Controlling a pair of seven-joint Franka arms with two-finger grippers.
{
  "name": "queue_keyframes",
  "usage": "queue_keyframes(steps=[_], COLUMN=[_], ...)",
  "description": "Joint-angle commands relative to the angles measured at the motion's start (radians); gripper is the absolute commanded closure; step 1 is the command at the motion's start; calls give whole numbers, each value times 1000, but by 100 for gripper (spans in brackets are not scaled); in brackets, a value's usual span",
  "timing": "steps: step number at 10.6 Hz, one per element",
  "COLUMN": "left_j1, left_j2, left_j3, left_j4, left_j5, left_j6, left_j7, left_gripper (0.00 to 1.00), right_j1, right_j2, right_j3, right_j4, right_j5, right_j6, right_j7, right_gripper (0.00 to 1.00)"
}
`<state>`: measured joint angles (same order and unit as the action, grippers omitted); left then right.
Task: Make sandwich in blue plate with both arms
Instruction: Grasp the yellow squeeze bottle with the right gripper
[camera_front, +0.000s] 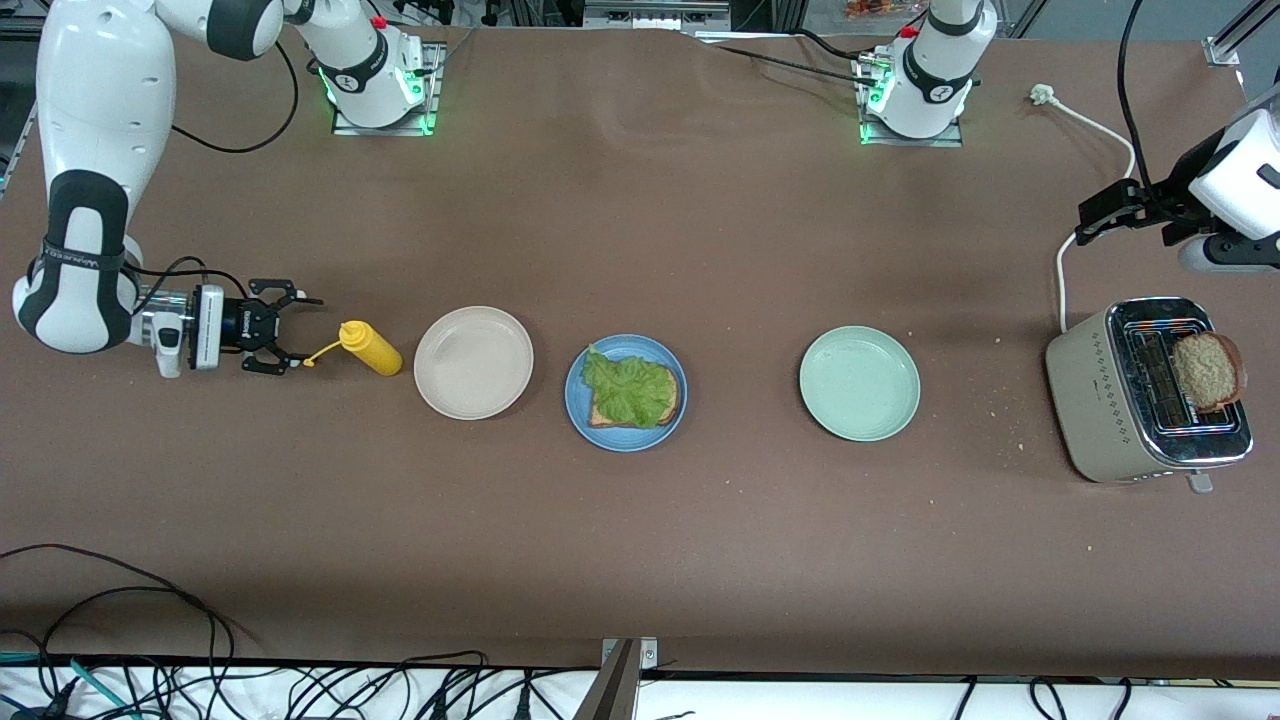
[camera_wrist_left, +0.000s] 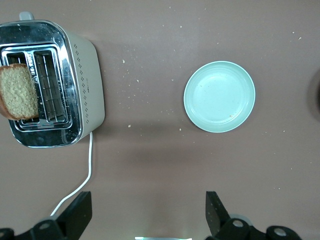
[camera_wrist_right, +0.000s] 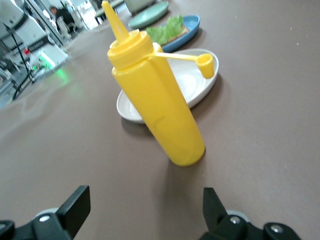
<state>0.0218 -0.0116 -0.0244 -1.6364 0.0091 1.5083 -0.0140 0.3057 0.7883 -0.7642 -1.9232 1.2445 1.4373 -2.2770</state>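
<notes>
Front view: blue plate (camera_front: 626, 392) at centre of frame, carrying one bread slice topped with lettuce (camera_front: 630, 389), no upper slice yet. Second slice (camera_front: 1207, 371) poking up from toaster (camera_front: 1145, 390) at right edge, long axis roughly upright in frame. Left claw (camera_front: 1100, 212) high at right, just above the toaster in frame, spread wide and empty, clearly the nearer one to that slice. Right claw (camera_front: 282, 338) at left, low over the counter (camera_front: 700, 550), wide open, aimed at yellow squeeze bottle (camera_front: 370, 347) just beside it, beige plate (camera_front: 473, 362) next along.
</notes>
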Motion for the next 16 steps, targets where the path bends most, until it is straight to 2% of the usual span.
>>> queue_keyframes(steps=[1, 5, 12, 13, 14, 15, 16], left_j1=[4, 0, 0, 0, 0, 0, 0], left_j2=[7, 7, 7, 7, 7, 7, 7], left_j3=[-3, -6, -6, -6, -6, -6, -6], left_j4=[24, 26, 24, 26, 26, 26, 26], left_j5=[-6, -5, -5, -5, -5, -5, -5], left_j6=[-14, -14, -14, -14, -14, -14, -14], left_j7=[17, 16, 16, 16, 16, 16, 16], left_gripper=[0, 0, 0, 0, 0, 0, 0], right_j1=[-66, -71, -69, -71, -71, -71, -72], right_j2=[11, 11, 12, 17, 19, 22, 32], right_j3=[106, 160, 178, 199, 200, 200, 200], right_j4=[18, 24, 75, 88, 90, 89, 90], right_j5=[61, 114, 125, 134, 135, 133, 133], right_j6=[-44, -86, -89, -89, -87, -86, -89], right_j7=[-18, -58, -56, -49, -49, -45, -42], right_gripper=[0, 0, 0, 5, 24, 51, 71])
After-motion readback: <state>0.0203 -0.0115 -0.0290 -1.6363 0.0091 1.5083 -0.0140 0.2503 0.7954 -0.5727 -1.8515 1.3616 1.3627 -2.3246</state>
